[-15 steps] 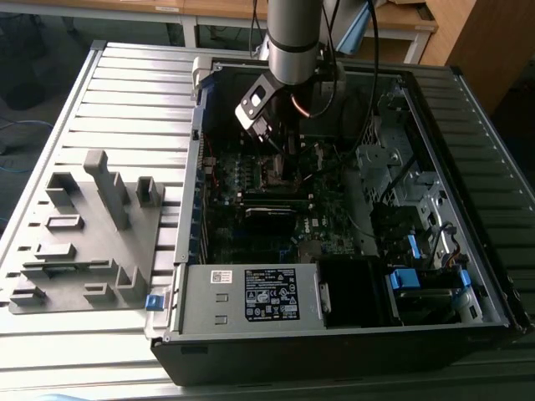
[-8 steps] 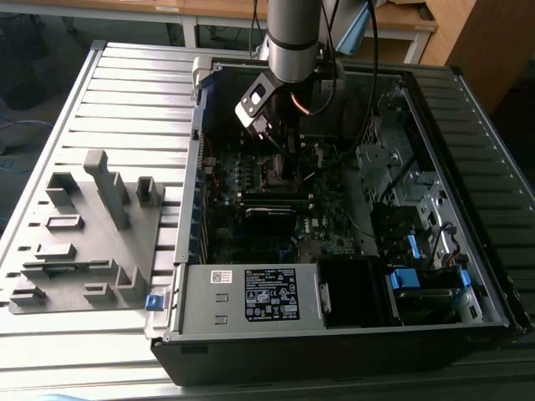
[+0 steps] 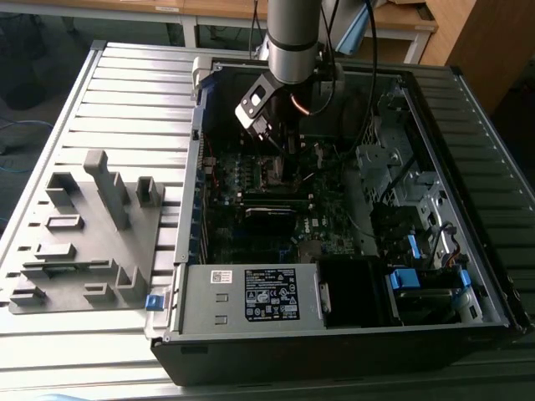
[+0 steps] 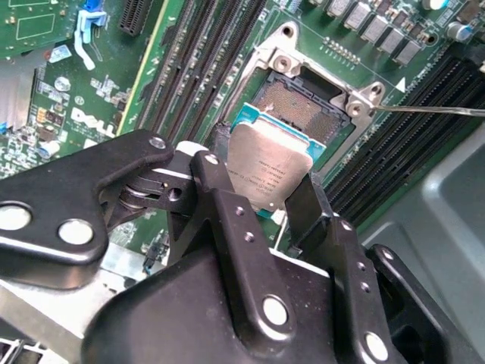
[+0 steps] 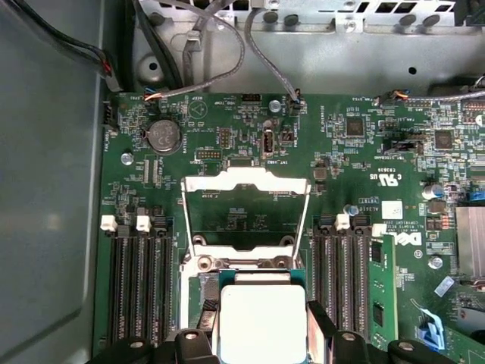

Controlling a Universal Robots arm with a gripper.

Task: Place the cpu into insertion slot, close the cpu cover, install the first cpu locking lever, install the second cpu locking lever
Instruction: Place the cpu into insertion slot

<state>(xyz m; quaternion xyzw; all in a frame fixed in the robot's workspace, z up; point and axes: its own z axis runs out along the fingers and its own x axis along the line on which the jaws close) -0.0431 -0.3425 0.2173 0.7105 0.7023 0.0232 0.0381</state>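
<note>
The cpu [image 4: 267, 171], gripped at two opposite edges by the gripper [image 4: 265, 182], hangs close over the insertion slot [image 4: 299, 102] on the green motherboard [image 5: 356, 197]. The slot's dark contact field is exposed beyond the chip, which is not yet seated. In the first wrist view the cpu cover [image 5: 246, 180] lies swung open behind the socket. The first step appears to be under way. The cover and both locking levers are yet to be done.

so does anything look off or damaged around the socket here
Nothing stands out. The gripper holds the cpu just over the insertion slot, not yet seated, and the cpu cover is swung open. No damage shows.
</note>
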